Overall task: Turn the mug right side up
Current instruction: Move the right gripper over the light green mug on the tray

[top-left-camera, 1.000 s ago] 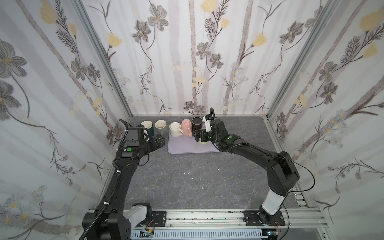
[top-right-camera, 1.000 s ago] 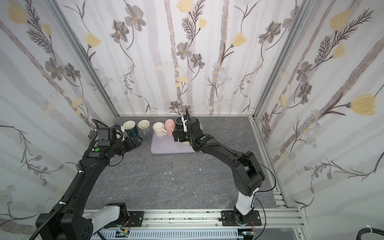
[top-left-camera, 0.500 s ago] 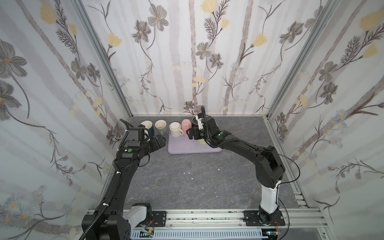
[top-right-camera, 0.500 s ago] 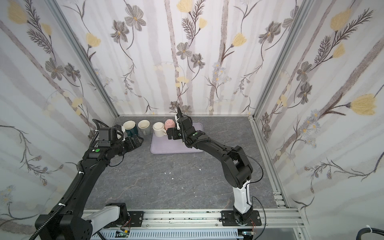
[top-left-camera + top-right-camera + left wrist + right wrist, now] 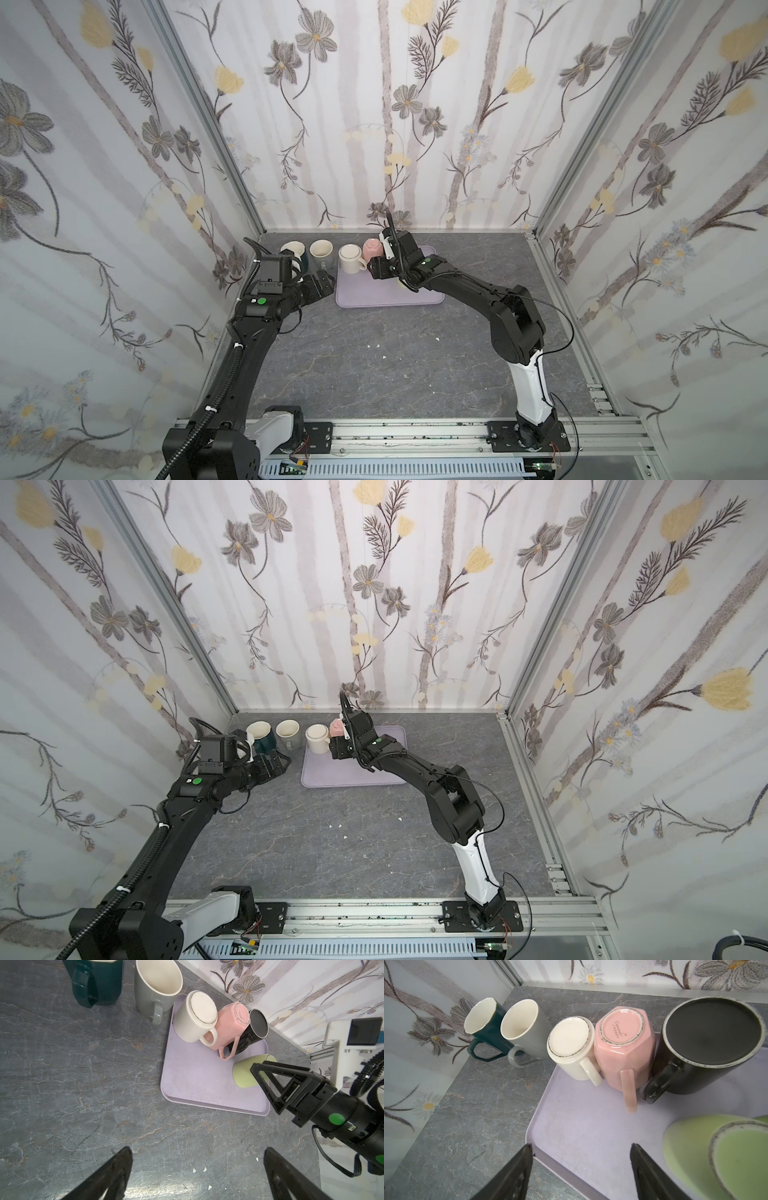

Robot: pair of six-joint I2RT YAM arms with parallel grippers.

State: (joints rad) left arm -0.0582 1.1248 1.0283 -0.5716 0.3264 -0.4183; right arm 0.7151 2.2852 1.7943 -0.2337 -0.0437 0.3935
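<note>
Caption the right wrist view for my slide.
Teal mug and grey mug upright on the table; cream mug, pink mug, black mug, green mug inverted on lilac tray.

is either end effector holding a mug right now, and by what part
Nothing is held: left end effector and right end effector are both open and empty.

Grey marble-look tabletop (image 5: 374, 374) carries a lilac tray (image 5: 365, 293) at the back, close to the rear wall. Just off the tray's left edge, directly on the top, stand a grey mug (image 5: 322, 252), nearest the tray, and a dark green mug (image 5: 298, 254) just beyond it, both upright, mouths up. A few small white flecks (image 5: 376, 345) lie on the bare top in front of the tray, apart from it.
</note>
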